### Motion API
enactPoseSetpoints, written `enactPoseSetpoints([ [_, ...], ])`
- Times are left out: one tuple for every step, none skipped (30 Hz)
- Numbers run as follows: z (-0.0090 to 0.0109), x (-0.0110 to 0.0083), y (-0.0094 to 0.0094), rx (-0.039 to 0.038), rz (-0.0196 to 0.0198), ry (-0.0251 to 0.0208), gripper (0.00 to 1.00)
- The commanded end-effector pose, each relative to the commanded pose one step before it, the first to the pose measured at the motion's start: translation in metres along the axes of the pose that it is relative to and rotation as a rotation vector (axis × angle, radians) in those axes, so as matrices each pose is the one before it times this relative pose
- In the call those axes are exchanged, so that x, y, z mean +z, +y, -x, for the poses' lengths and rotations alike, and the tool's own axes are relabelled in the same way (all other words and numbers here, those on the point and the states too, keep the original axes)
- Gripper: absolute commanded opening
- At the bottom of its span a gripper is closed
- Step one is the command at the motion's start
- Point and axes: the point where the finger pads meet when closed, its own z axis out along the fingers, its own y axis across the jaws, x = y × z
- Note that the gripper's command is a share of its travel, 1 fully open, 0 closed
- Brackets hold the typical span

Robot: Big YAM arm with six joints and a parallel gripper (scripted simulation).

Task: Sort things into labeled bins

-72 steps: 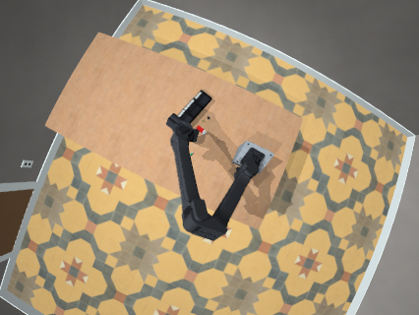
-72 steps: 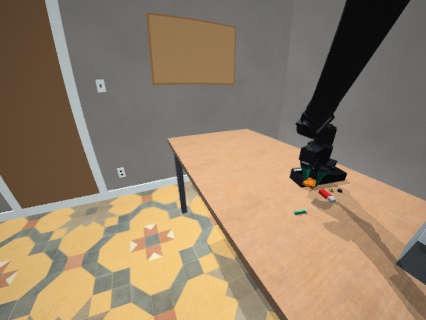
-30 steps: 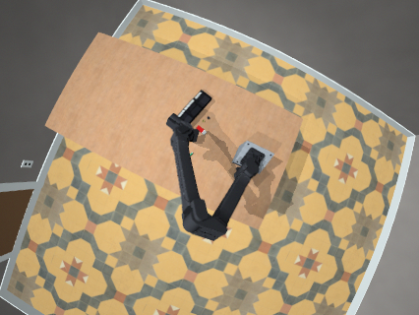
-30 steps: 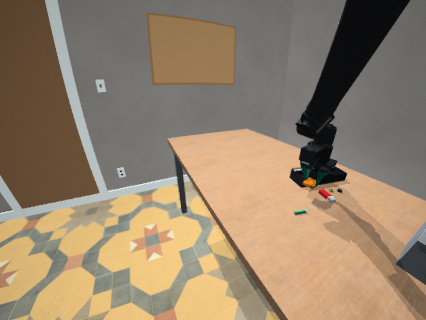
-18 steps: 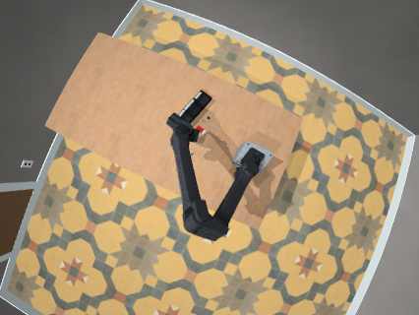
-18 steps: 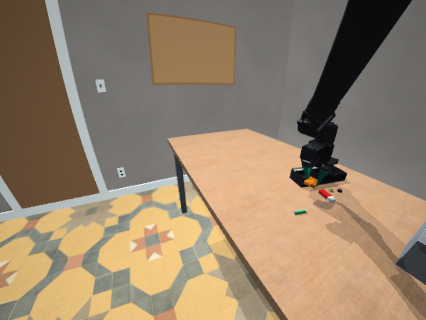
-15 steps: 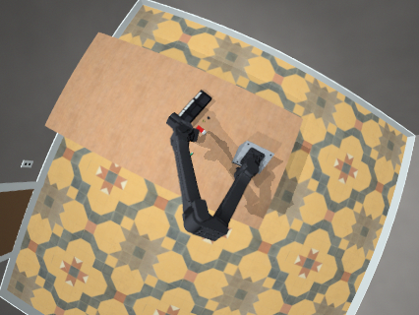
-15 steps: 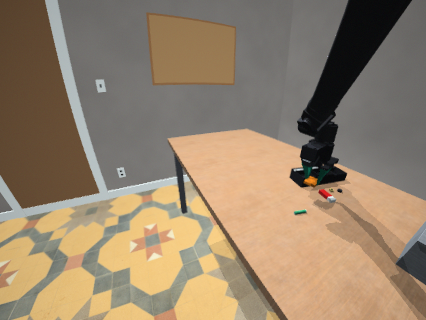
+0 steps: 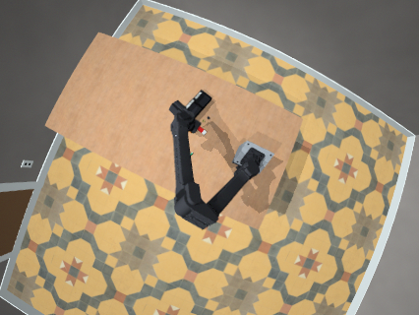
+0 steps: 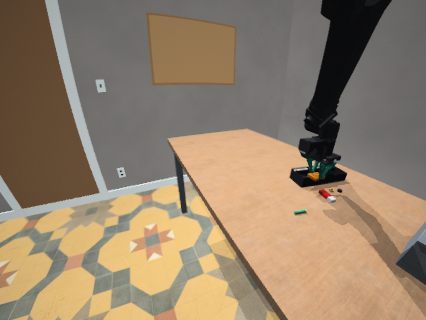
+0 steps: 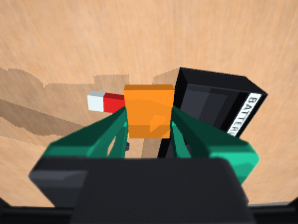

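My gripper (image 11: 149, 111) with green fingers is shut on an orange block (image 11: 148, 111) and holds it just above the table, at the near edge of a black bin (image 11: 216, 107) whose white label begins "BATTE". The same orange block (image 10: 313, 176) shows under the gripper (image 10: 320, 170) in front of the black bin (image 10: 317, 170) in the exterior view. A red and white thing (image 11: 106, 101) lies on the table beside the bin; it also shows in the exterior view (image 10: 327, 195). A small green thing (image 10: 300, 212) lies nearer the table's edge. A tiny black thing (image 10: 340, 191) lies by the red and white one.
The arm's base plate (image 9: 253, 155) sits on the table's right part. A grey object (image 10: 412, 255) stands at the right edge of the exterior view. From above the arm (image 9: 184, 157) reaches over the table's front edge.
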Motion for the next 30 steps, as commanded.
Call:
enactPoseSetpoints([
  [-0.01944,-0.01746,-0.02990,0.15130,-0.04270,0.00031,0.34],
  [-0.00532,-0.00008,-0.00360,0.03082,0.00283,0.00009,0.34],
  [-0.00519,-0.00008,-0.00352,0.03029,0.00330,0.00030,0.34],
  [-0.00508,-0.00009,-0.00367,0.03003,0.00317,0.00049,0.34],
  [-0.00496,-0.00011,-0.00382,0.02996,0.00298,0.00063,0.34],
  [-0.00485,-0.00012,-0.00396,0.03002,0.00278,0.00072,0.34],
  [-0.00467,-0.00013,-0.00410,0.03017,0.00261,0.00063,0.34],
  [-0.00445,-0.00014,-0.00424,0.03039,0.00253,0.00040,0.34],
  [-0.00434,-0.00015,-0.00437,0.03065,0.00248,0.00037,0.34],
  [-0.00417,-0.00008,-0.00448,0.03088,0.00251,0.00034,0.34],
  [-0.00411,-0.00017,-0.00463,0.03108,0.00259,0.00035,0.34],
  [-0.00397,-0.00018,-0.00476,0.03118,0.00271,0.00037,0.34],
  [0.00000,0.00000,0.00000,0.00000,0.00000,0.00000,0.34],
  [0.00000,0.00000,0.00000,0.00000,0.00000,0.00000,0.34],
  [-0.00237,-0.00267,0.00976,0.07879,0.00304,-0.00238,0.34],
  [-0.00367,-0.00033,-0.00523,0.02761,0.00175,0.00026,0.34],
  [-0.00365,0.00264,-0.01936,0.03012,0.00249,0.00043,0.34],
  [-0.00284,-0.00059,-0.00594,0.03122,0.00501,0.00147,0.34],
  [-0.00300,-0.00027,-0.00544,0.03015,0.00482,0.00181,0.34],
  [-0.00273,-0.00029,-0.00549,0.02909,0.00394,0.00188,0.34],
  [-0.00251,-0.00031,-0.00554,0.02803,0.00281,0.00171,0.34],
  [-0.01427,0.00979,0.01053,0.02911,0.00991,0.00604,0.34],
  [0.01139,-0.01302,0.00047,0.02407,-0.00609,-0.00352,0.34],
  [0.00000,-0.00003,-0.00003,0.02677,0.00058,0.00016,0.34],
  [0.00000,-0.00002,-0.00003,0.03200,0.00479,0.00057,0.34],
  [0.00000,-0.00002,-0.00002,0.03264,0.00556,0.00053,0.34],
  [0.00000,-0.00002,-0.00002,0.03308,0.00644,0.00128,0.34],
  [0.00000,-0.00002,-0.00002,0.03228,0.00623,0.00181,0.34],
  [0.00000,-0.00002,-0.00002,0.03076,0.00564,0.00196,0.34],
  [0.00000,0.00000,0.00000,0.00000,0.00000,0.00000,0.34],
])
